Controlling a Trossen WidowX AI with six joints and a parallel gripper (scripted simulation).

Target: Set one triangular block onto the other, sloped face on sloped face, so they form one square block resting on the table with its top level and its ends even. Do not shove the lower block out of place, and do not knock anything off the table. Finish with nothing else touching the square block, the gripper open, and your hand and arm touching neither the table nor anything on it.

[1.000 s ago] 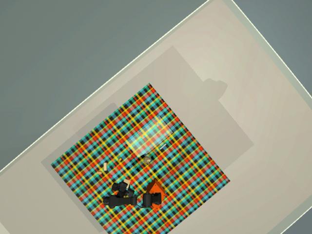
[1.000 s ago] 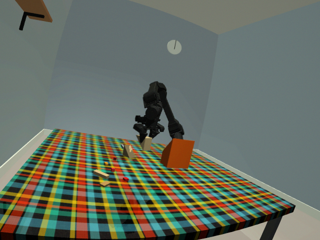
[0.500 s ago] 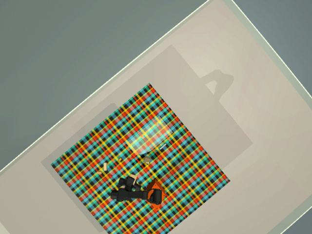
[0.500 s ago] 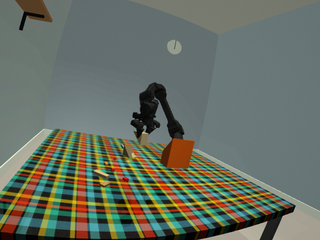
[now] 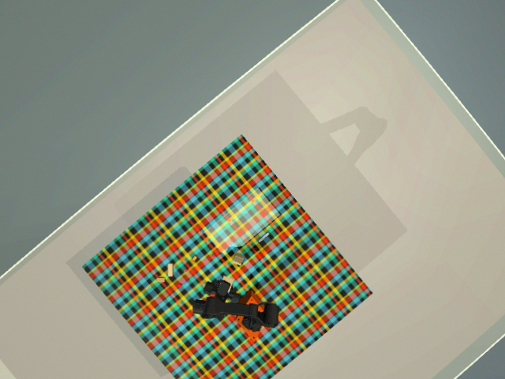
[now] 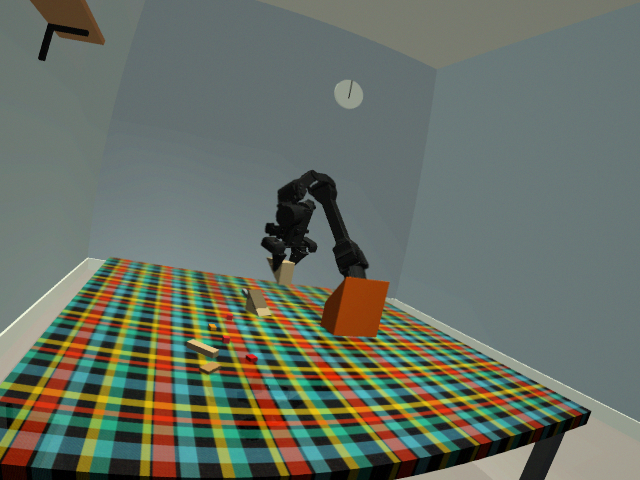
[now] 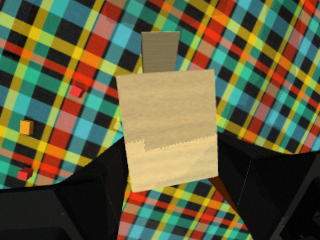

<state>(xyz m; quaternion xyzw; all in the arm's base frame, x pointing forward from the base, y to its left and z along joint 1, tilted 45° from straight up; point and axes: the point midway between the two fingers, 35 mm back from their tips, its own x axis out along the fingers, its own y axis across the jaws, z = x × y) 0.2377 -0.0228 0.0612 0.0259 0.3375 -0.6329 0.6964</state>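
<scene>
My gripper (image 6: 285, 261) (image 7: 165, 136) is shut on a pale wooden triangular block (image 6: 284, 272) (image 7: 167, 112) and holds it well above the table. The held block also shows beside the gripper in the top view (image 5: 227, 280). The other triangular block (image 5: 237, 259) (image 6: 257, 301) (image 7: 160, 52) stands on the checked table (image 6: 320, 403), apart from the held one. In the wrist view the held block hides its near part. Which way the held block's sloped face points is hard to tell.
A pale wooden bar (image 5: 170, 269) (image 6: 202, 347) and a small flat wooden piece (image 5: 160, 279) (image 6: 210, 367) lie left of the arm in the top view. Small red cubes (image 6: 251, 358) (image 7: 76, 91) and an orange cube (image 6: 212, 327) (image 7: 26, 127) lie nearby. An orange block (image 6: 356, 310) stands at the arm's base.
</scene>
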